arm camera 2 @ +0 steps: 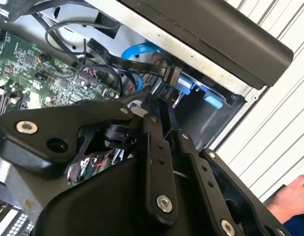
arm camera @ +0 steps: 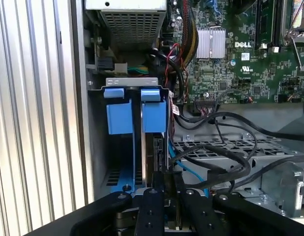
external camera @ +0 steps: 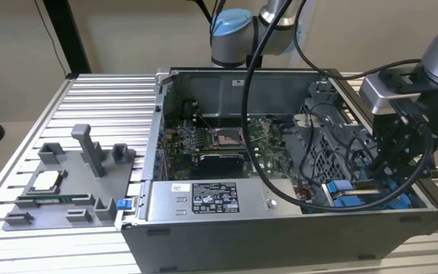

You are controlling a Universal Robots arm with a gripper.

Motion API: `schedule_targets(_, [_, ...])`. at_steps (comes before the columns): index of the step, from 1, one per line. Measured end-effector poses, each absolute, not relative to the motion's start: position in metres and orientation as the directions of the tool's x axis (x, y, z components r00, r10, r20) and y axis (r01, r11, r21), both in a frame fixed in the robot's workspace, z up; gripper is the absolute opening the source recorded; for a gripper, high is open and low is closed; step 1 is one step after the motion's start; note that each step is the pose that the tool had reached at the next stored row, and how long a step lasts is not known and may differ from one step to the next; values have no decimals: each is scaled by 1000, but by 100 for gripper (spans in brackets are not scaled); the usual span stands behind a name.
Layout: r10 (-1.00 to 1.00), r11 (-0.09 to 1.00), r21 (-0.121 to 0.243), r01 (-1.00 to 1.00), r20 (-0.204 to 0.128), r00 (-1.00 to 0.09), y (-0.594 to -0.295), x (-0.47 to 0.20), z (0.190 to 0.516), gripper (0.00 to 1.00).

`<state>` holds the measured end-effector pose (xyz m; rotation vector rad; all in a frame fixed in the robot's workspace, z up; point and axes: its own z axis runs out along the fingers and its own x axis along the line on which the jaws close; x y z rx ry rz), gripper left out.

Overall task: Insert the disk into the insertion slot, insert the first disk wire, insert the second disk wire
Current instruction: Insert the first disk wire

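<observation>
1. Well, the gripper (arm camera: 167, 183) sits at the insertion slot (arm camera: 118, 118); whether it is open or closed I cannot tell.
2. The disk (arm camera: 156, 152) stands on edge between the slot's blue rails.
3. A white printed label (external camera: 214, 197) fronts the grey power-supply box (external camera: 166, 204).

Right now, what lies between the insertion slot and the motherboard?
In the first wrist view, a bundle of black cables hangs between the insertion slot and the motherboard; the stretch is not bare.

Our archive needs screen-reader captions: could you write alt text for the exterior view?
A robot arm's black gripper reaches down into an open computer case, over the blue-railed drive bay at the exterior view's right. The case stands on a ribbed metal table, beside a grey parts tray.
</observation>
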<state>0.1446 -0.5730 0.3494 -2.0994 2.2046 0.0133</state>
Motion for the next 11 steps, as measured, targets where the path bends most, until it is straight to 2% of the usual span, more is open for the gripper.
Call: schedule_targets(11, [-996,51,-51,-997,-76,-47,-576,154,349,0])
